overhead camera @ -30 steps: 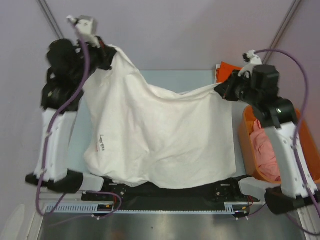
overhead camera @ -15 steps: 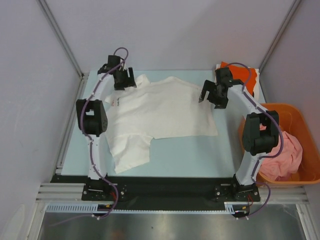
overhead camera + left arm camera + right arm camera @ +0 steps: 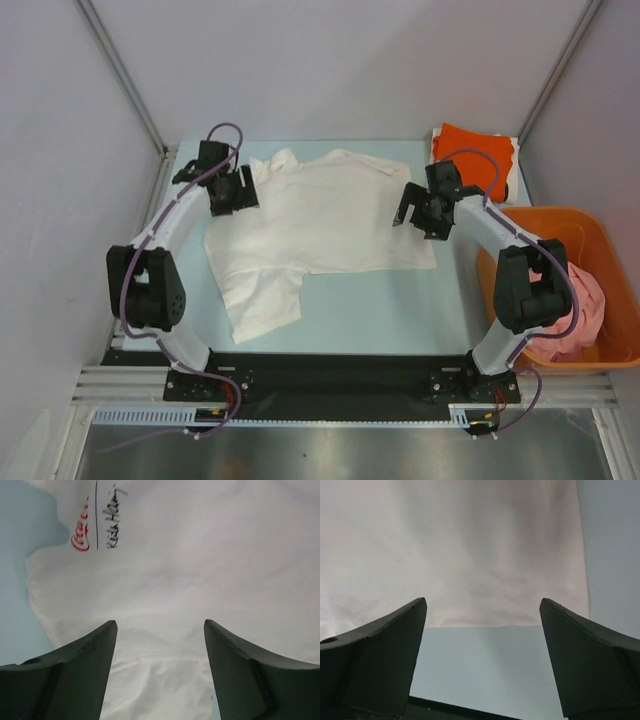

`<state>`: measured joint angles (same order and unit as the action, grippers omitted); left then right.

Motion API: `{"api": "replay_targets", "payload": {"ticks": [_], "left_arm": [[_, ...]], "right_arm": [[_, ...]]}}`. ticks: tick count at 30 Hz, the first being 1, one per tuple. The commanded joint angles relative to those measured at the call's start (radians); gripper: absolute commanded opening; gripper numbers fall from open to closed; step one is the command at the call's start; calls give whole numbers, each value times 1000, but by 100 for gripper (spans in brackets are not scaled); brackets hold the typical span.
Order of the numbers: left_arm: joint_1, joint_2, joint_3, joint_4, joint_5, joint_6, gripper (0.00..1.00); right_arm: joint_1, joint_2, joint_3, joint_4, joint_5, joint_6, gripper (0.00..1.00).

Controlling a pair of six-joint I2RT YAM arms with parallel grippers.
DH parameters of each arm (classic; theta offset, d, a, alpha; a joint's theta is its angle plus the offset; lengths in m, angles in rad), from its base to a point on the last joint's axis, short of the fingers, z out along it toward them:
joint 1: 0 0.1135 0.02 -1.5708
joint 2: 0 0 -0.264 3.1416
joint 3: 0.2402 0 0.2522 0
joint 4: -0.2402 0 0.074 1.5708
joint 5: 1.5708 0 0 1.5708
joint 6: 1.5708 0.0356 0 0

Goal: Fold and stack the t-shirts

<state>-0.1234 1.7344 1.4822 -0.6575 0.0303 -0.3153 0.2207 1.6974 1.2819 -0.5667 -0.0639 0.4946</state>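
Lowered and released, the white cloth t-shirt with red-and-black print (image 3: pixel 330 215) is laid flat; left gripper (image 3: pixel 233 194) and right gripper (image 3: pixel 414 212) are held parted, empty, so folding is judged next.

**Robotics laboratory test cell.** We see a pale blue counter (image 3: pixel 380 310) closed in by plain grey panels (image 3: pixel 330 70) set in aluminium struts (image 3: pixel 122 75). The left arm (image 3: pixel 175 210) and the right arm (image 3: pixel 480 215) are bolted to a black base plate (image 3: pixel 330 375) beside a rail of aluminium extrusion (image 3: pixel 330 425), with purple cables (image 3: pixel 226 127) looped along them. We note a white t-shirt (image 3: pixel 330 215) lying on the counter and an orange plastic basket (image 3: pixel 560 212) at its right edge.
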Motion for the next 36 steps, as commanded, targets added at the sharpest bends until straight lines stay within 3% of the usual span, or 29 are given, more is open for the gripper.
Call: {"api": "replay_targets", "payload": {"ticks": [1, 10, 16, 22, 31, 36], "left_arm": [[1, -174, -191, -20, -81, -99, 75], [-25, -614, -735, -7, -121, -376, 77], [-108, -791, -902, -50, -179, -540, 77], [-223, -862, -925, -154, -285, -674, 77], [-343, -829, -971, -194, -358, -777, 78], [-360, -776, -1016, -151, -337, -792, 78]], "right_arm": [[-7, -79, -83, 27, 38, 38, 100], [-89, -208, -345, 77, 62, 81, 98], [-92, -200, -389, 111, 53, 84, 95], [-90, -153, -386, 151, 56, 79, 91], [-92, -59, -369, 195, 32, 55, 71], [-93, -35, -359, 206, 23, 36, 47]]}}
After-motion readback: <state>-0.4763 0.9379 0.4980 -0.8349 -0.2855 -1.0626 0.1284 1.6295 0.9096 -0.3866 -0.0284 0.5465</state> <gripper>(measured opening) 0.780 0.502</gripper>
